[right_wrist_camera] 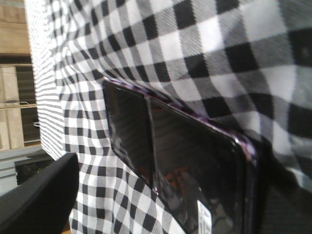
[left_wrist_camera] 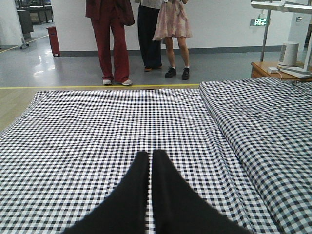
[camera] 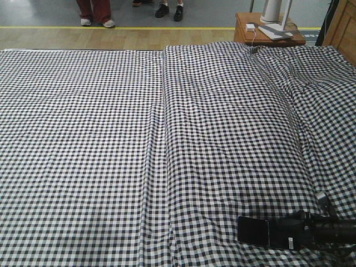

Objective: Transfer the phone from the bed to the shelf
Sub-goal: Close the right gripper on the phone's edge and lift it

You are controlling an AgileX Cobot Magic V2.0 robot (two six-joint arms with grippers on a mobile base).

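Looks like a mock bedroom set up inside a large lab hall. Suggested by a gingham bed (camera: 83,139) and side table (camera: 245,34) on wood flooring (camera: 83,39). Beyond a yellow line (camera: 139,27): polished grey floor (left_wrist_camera: 58,68), standing onlookers (left_wrist_camera: 112,39), a lit wall sign (left_wrist_camera: 261,22).

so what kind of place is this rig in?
Probably a lab or test hall staged as a bedroom. There is a bed with a side table, but beyond their wood flooring is a glossy grey floor marked off with a yellow line, and people stand nearby.
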